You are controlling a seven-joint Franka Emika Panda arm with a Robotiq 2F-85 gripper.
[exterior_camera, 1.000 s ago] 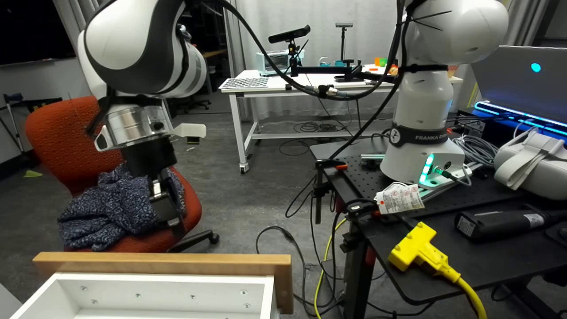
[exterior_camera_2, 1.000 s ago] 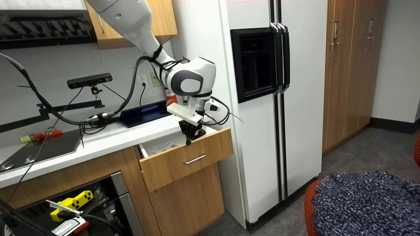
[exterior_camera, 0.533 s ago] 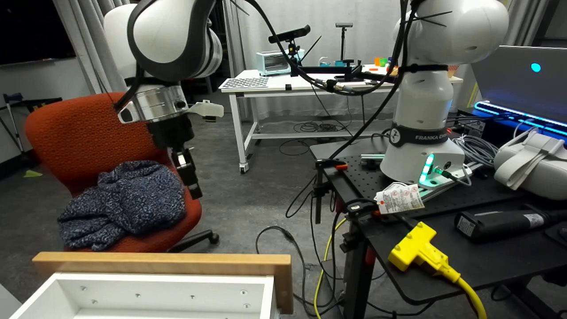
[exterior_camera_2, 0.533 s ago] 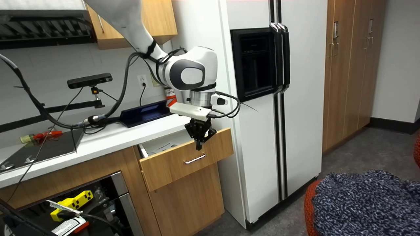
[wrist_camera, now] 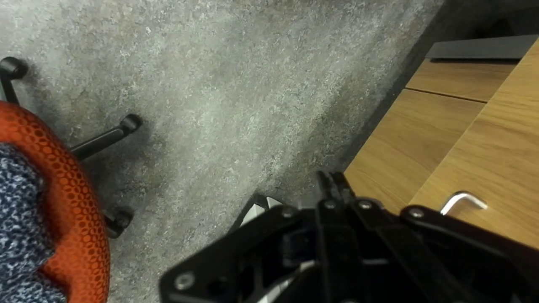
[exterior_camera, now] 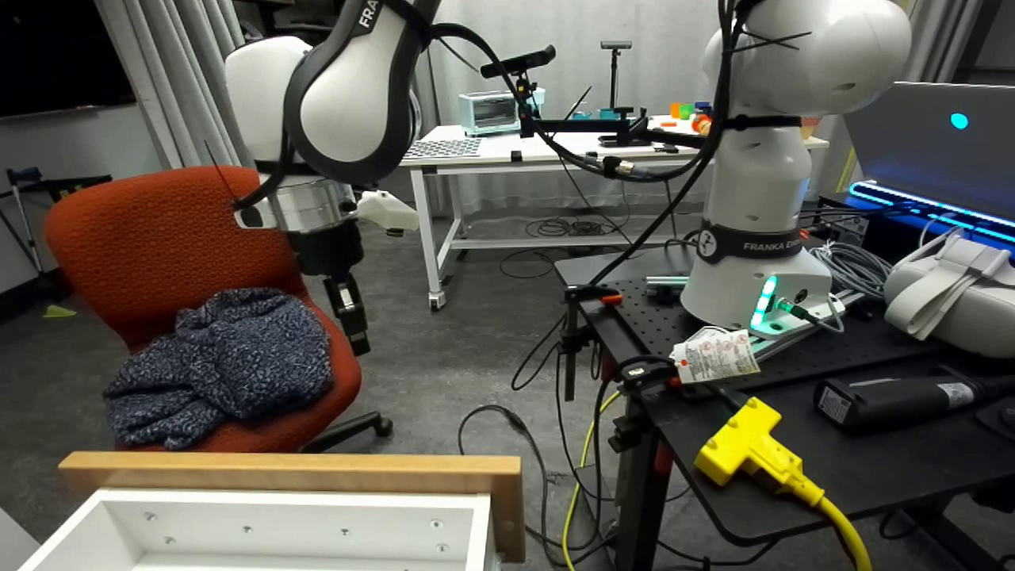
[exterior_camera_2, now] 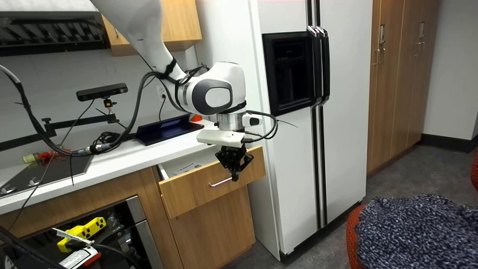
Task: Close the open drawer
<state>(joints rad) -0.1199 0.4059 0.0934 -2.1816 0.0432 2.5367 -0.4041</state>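
The drawer is pulled out from the cabinet. In an exterior view its tan wooden front rim (exterior_camera: pixel 293 473) and white inner walls show. In an exterior view its wooden front (exterior_camera_2: pixel 186 196) faces the room and bears a metal handle (exterior_camera_2: pixel 222 182). In the wrist view the drawer front (wrist_camera: pixel 501 164) and handle (wrist_camera: pixel 459 200) lie to the right. My gripper (wrist_camera: pixel 335 176) is shut and empty, its fingertips together. It hangs pointing down on the room side of the drawer front, apart from it. In both exterior views the gripper (exterior_camera: pixel 359 345) (exterior_camera_2: pixel 235 176) shows; in one its tip overlaps the handle's end.
An orange chair (exterior_camera: pixel 158 238) with a dark knitted cloth (exterior_camera: pixel 238 365) stands in front of the drawer. A white refrigerator (exterior_camera_2: pixel 336 168) stands beside the drawer. The counter (exterior_camera_2: pixel 123 164) is above it. A black table (exterior_camera: pixel 793 460) carries the arm's base.
My gripper has moved sideways, to the right in both exterior views, and stayed at about the same height. The drawer has not moved.
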